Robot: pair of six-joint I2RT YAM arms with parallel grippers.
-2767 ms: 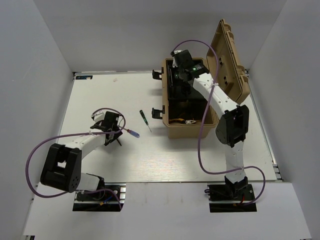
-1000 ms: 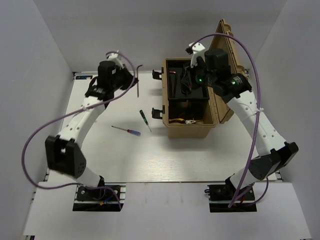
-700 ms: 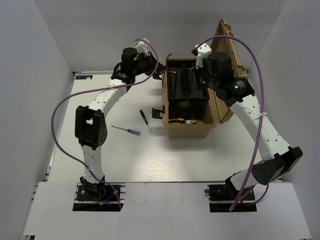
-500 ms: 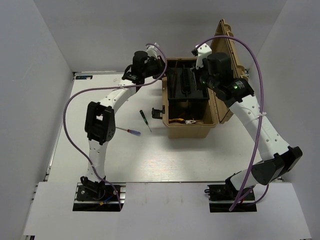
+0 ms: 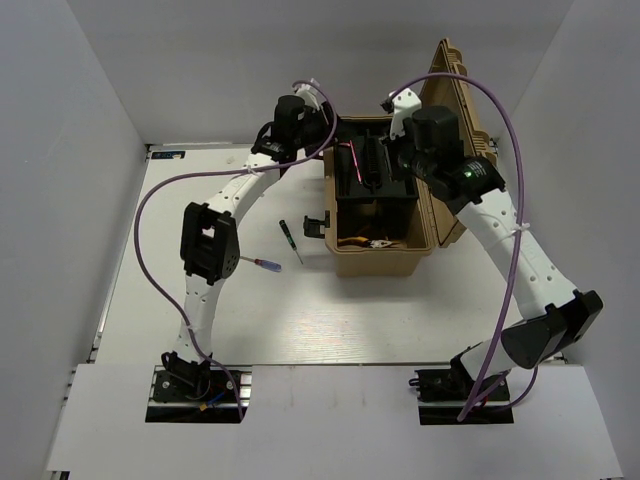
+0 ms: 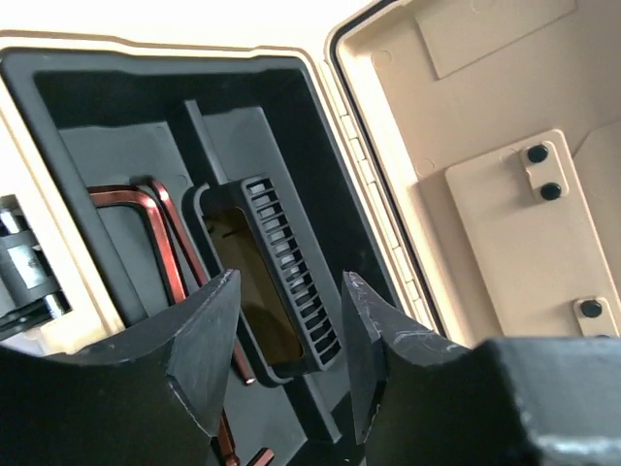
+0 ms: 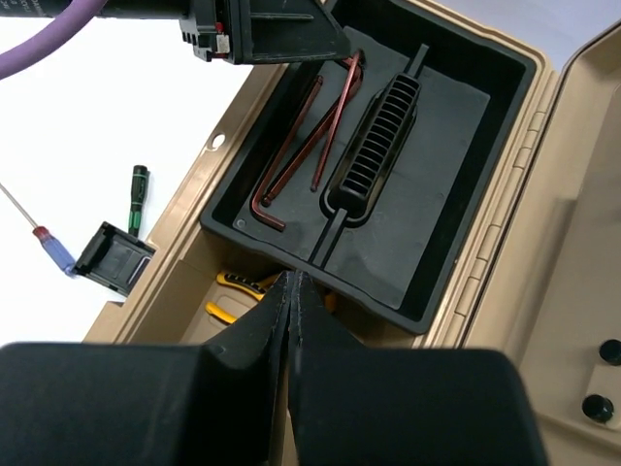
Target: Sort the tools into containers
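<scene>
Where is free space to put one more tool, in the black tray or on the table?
Black tray: the compartment on the lid side of the ribbed handle is bare; the other is crowded with hex keys, under the left gripper. Table: the strip between the toolbox and the near edge is free; two screwdrivers lie left of the toolbox.

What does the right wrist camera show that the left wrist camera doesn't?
Only the right wrist: a green screwdriver and a red-blue screwdriver on the table, yellow pliers low in the box, the shut right gripper. Only the left wrist: the open fingers of the left gripper. Both: the black tray, hex keys, ribbed handle and tan lid.
</scene>
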